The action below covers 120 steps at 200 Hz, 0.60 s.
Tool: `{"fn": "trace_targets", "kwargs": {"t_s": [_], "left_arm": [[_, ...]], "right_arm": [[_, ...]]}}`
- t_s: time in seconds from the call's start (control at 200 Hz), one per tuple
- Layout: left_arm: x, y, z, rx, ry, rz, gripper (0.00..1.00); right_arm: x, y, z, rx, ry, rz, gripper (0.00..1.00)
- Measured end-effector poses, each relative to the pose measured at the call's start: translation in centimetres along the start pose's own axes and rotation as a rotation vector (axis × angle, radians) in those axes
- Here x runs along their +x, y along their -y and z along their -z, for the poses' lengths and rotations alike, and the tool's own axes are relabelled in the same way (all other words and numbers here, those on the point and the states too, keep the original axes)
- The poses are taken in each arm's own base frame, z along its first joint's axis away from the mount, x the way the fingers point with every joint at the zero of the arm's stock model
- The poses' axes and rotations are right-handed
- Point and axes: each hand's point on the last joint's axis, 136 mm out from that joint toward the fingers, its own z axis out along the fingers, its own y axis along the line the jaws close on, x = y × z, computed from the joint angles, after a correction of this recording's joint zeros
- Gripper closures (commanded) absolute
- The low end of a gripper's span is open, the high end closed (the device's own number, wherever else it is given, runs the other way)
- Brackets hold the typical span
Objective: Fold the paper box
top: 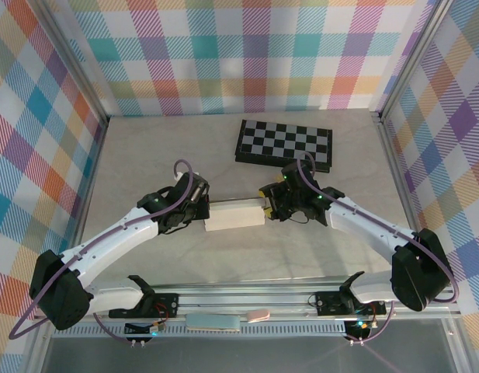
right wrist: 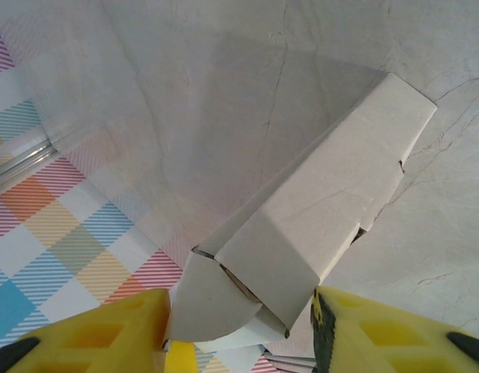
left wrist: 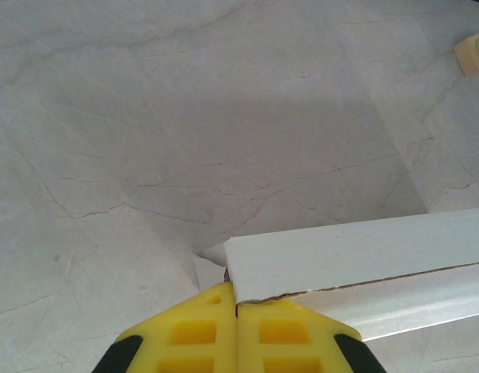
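1. Held up above the middle of the table [top: 146,155] is the paper box [top: 235,215] — long, white and partly folded.
2. The left gripper [top: 206,210] is clenched on the box's left end (its yellow fingers [left wrist: 192,334] press together on a thin edge).
3. The right gripper [right wrist: 241,303] has one finger on each side of the box's right end — I cannot tell if it squeezes.
4. The chessboard [top: 284,144] sits by the far edge, apart from the box.

The top camera looked down on the whole table [top: 146,155]. Both wrist cameras saw the paper box [right wrist: 324,194] from very close.
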Motion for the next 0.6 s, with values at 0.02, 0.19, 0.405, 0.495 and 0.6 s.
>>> {"fn": "trace_targets", "kwargs": {"t_s": [0.02,0.19,0.405,0.495,0.6], "left_arm": [[0.0,0.0,0.0,0.001,0.000,0.001,1.00],[-0.1,0.1,0.3,0.010,0.004,0.022,1.00],[0.5,0.4,0.9,0.039,-0.020,0.064,0.83],[1.1,0.5,1.3,0.057,-0.047,0.089,0.83],[1.7,0.6,1.6,0.072,-0.071,0.108,0.83]], "right_arm": [[0.0,0.0,0.0,0.000,0.000,-0.001,0.56],[-0.1,0.0,0.0,-0.002,0.002,0.001,0.60],[-0.2,-0.2,-0.1,-0.011,0.003,0.005,0.61],[-0.2,-0.2,-0.2,-0.014,-0.003,0.006,0.61],[-0.1,-0.4,-0.5,-0.019,-0.010,0.008,0.60]]}}
